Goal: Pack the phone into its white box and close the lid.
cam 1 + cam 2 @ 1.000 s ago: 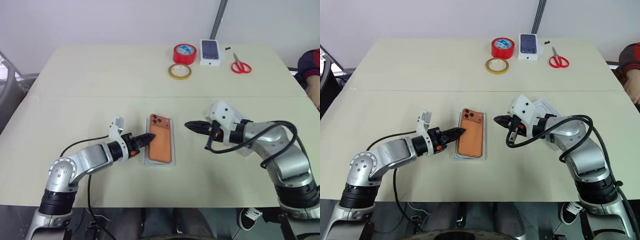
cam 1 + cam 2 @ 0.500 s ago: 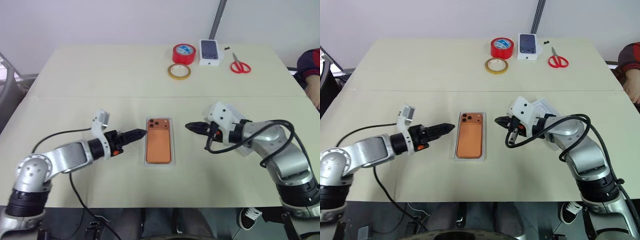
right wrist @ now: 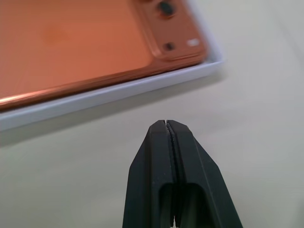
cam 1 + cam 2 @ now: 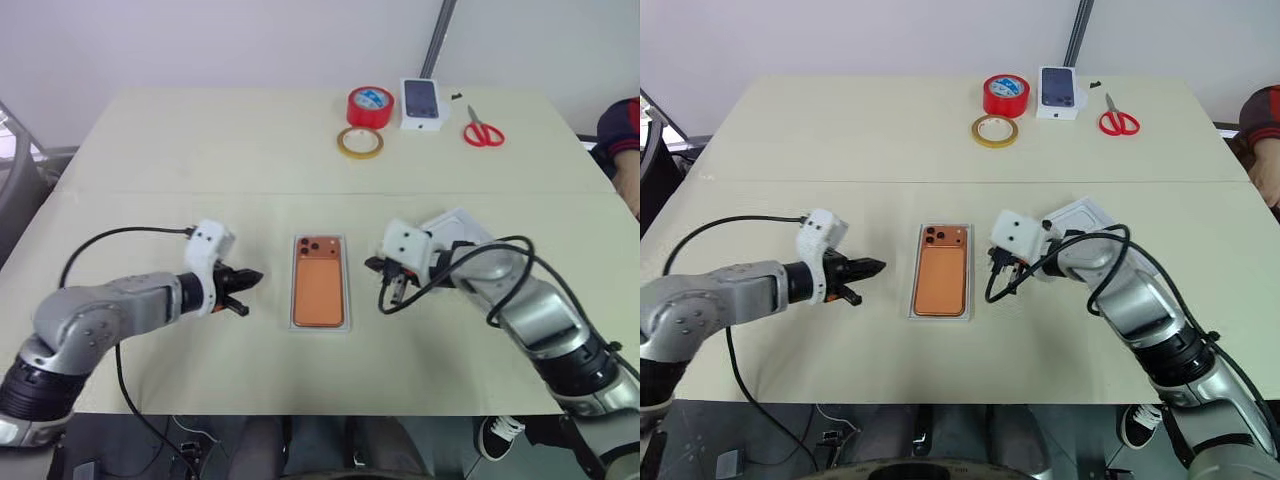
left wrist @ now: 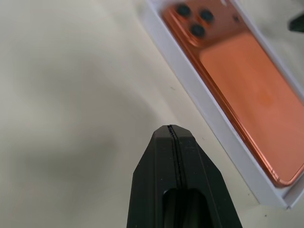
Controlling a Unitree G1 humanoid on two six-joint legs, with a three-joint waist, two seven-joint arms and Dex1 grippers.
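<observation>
Your phone [image 4: 320, 283] lies camera-side up, seated in the box [image 4: 346, 300] at mid-worktop [image 4: 180, 160], while both arms flank it, left gripper [image 4: 246, 280] and right gripper [image 4: 381, 266] each with jaws clenched on nothing, leaving the open box ready for its lid.

head pair overhead, wrists near phone [image 5: 237, 85]

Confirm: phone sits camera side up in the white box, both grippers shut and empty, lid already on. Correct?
Not quite: the lid is not on. The left eye view shows the phone lying uncovered, camera side up, in the white box. The rest holds: the left gripper and right gripper are shut and empty, one on each side of the box.
</observation>
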